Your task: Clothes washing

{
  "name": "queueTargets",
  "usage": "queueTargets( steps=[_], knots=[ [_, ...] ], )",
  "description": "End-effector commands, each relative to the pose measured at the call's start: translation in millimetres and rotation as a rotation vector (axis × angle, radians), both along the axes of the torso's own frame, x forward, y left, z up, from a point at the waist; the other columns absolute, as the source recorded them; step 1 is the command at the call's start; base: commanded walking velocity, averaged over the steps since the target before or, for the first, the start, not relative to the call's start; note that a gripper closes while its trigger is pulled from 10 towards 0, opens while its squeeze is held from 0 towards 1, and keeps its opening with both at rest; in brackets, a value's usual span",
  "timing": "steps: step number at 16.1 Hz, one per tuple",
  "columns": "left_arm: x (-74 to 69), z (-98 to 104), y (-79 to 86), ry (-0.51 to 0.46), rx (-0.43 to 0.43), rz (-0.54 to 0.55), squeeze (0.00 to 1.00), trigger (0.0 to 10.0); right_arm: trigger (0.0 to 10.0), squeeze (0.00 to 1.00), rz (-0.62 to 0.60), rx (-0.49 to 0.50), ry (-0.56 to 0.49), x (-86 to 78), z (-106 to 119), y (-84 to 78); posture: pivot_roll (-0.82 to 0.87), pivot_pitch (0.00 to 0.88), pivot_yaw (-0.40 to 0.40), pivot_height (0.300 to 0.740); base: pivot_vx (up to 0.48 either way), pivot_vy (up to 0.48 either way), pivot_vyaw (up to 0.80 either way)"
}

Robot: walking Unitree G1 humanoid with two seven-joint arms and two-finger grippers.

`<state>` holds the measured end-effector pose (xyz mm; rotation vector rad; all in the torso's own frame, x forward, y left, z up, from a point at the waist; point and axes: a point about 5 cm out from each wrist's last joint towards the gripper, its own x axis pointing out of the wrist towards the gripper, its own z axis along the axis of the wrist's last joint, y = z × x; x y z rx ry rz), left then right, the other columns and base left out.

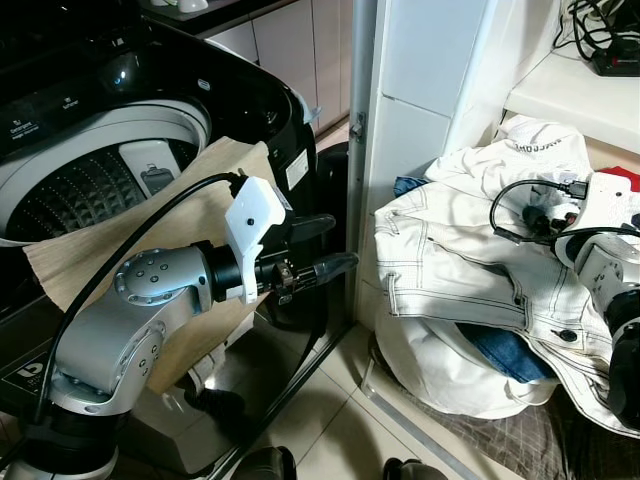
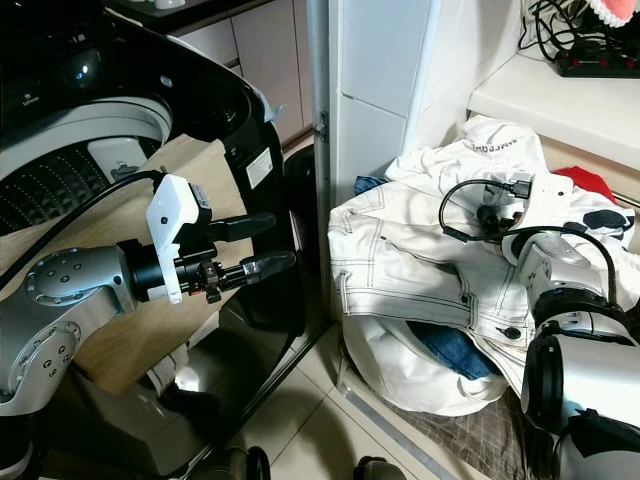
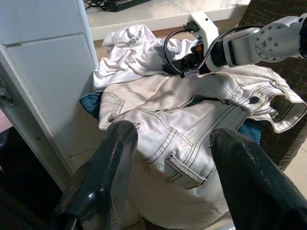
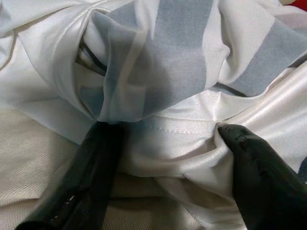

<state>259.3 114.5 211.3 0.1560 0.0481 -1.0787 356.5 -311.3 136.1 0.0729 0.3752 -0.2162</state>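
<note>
Fingers of my right gripper (image 4: 168, 158) spread wide, pressed into the clothes pile (image 1: 470, 270) beside the washer (image 1: 90, 150); left gripper (image 1: 320, 250) parted, empty. Pickup step imo: next, pinch fabric, lift.

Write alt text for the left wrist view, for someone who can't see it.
The left end effector, its two black fingers spread open, hangs in front of a heap of white denim clothes on the floor beside a pale tiled wall. Behind it, the right end effector pushes into the top of the heap.
</note>
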Motion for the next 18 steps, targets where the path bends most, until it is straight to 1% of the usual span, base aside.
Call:
queueTargets(
  steps=[1,15,17,18],
  knots=[
    [-1.7,3,0.1,-0.002,0.0,-0.006,0.0,10.0,0.0,0.0,0.017,0.027,0.02,2.2,-2,5.8,0.09,0.105,0.087,0.74,0.0,0.0,0.0],
    [4.8,3,-5.2,-0.017,-0.019,0.021,0.0,10.0,0.0,0.0,0.01,0.04,-0.017,3.5,6,2.0,0.06,0.065,0.088,0.74,0.0,0.0,0.0],
    [7.3,2,-6.4,-0.019,-0.024,0.031,0.0,10.0,0.0,0.0,0.003,0.059,-0.035,4.3,8,1.8,0.05,0.057,0.093,0.74,0.0,0.0,0.0],
    [11.3,3,-6.7,-0.027,-0.031,0.054,0.0,10.0,0.0,0.0,0.006,0.071,-0.058,5.9,12,2.2,0.05,0.057,0.093,0.74,0.0,0.0,0.0]
  ],
)
